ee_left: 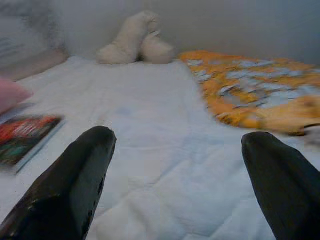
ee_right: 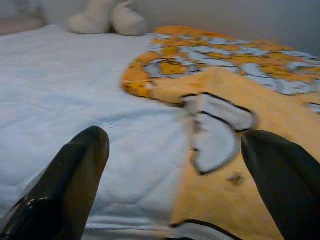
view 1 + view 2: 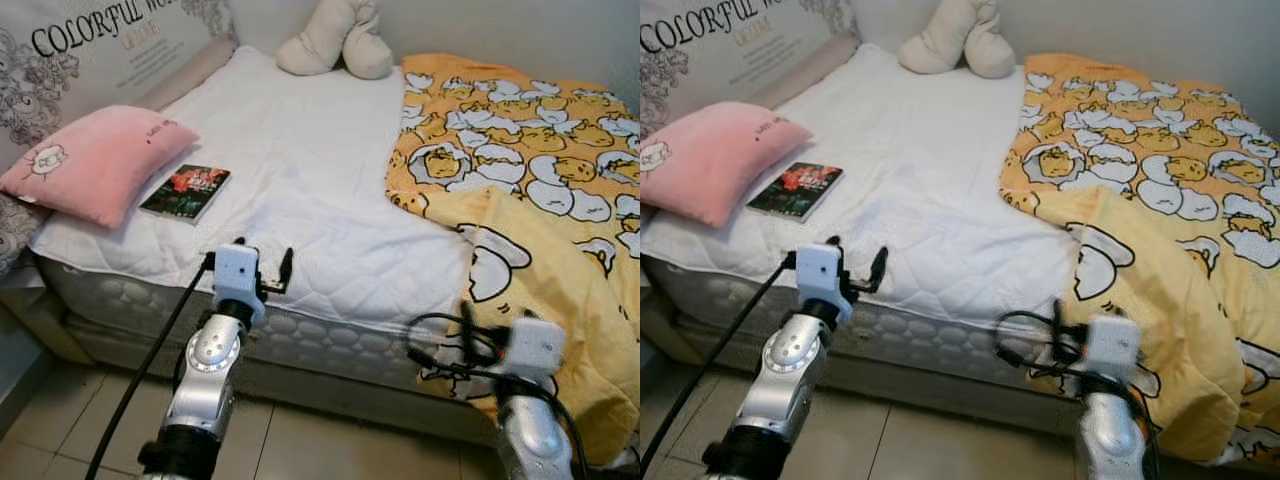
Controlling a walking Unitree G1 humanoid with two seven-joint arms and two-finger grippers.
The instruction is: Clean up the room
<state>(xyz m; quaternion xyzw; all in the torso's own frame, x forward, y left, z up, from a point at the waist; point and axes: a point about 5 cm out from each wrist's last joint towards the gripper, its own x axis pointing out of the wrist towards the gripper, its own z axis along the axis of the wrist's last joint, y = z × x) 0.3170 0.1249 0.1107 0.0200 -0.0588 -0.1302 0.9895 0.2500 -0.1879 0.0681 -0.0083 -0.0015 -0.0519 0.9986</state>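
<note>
A white bed [image 3: 300,150] stands before me. A book [image 3: 186,191] with a dark red and green cover lies on it near the left, beside a pink pillow [image 3: 100,160]. A yellow blanket [image 3: 520,160] with an egg pattern is crumpled over the right half and hangs off the front edge. A cream plush toy [image 3: 335,40] rests at the far wall. My left gripper [image 3: 263,262] is open at the bed's front edge, right of the book [image 1: 25,137]. My right gripper [image 2: 175,135] is open, low in front of the hanging blanket [image 2: 225,165].
A headboard [image 3: 90,45] with printed lettering runs along the left side. Tiled floor [image 3: 300,440] lies between me and the bed frame. Black cables [image 3: 450,345] loop around my right wrist. The wall [image 3: 520,30] closes off the far side.
</note>
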